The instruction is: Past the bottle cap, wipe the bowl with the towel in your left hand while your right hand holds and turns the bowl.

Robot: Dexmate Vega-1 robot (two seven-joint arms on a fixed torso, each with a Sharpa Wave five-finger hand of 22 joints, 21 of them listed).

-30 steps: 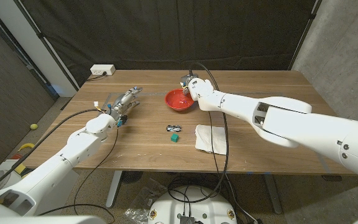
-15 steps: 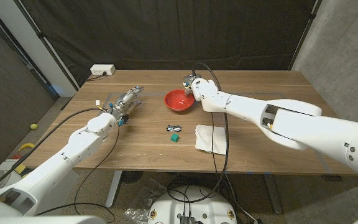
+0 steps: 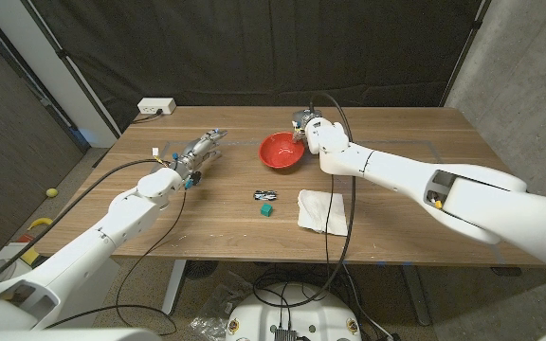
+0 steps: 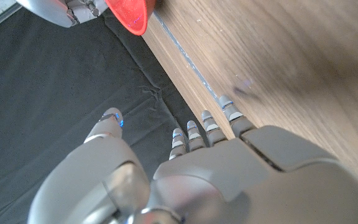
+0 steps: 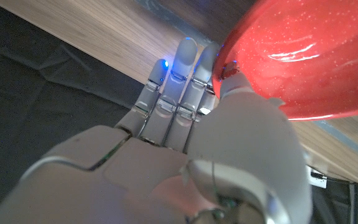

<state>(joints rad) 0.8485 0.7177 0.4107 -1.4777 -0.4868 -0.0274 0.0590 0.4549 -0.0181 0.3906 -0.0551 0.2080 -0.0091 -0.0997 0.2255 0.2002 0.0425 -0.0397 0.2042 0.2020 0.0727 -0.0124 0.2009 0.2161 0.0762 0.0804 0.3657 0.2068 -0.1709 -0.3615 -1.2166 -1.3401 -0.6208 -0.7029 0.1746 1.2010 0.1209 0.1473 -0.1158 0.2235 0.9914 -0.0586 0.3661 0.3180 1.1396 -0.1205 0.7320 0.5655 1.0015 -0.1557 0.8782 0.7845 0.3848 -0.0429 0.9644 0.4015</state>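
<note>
The red bowl (image 3: 281,151) is held just above the table's far middle, and my right hand (image 3: 305,128) grips its rim on the right side. In the right wrist view my thumb lies on the bowl (image 5: 291,56) and my right hand (image 5: 185,124) has its fingers stretched behind it. My left hand (image 3: 202,150) hovers left of the bowl, fingers straight and apart, holding nothing. The left wrist view shows my left hand (image 4: 204,155) empty, with the bowl (image 4: 132,12) ahead. The white towel (image 3: 322,209) lies crumpled near the front edge. A small dark cap-like object (image 3: 265,196) lies before the bowl.
A small green block (image 3: 266,211) sits just in front of the dark object. A white power strip (image 3: 156,107) lies at the table's far left corner. A black cable (image 3: 341,204) hangs from my right arm across the towel. Black curtains stand behind the table.
My right hand has shifted right and slightly farther with the bowl in its grip. My left hand has reached a little farther and to the right, toward the bowl.
</note>
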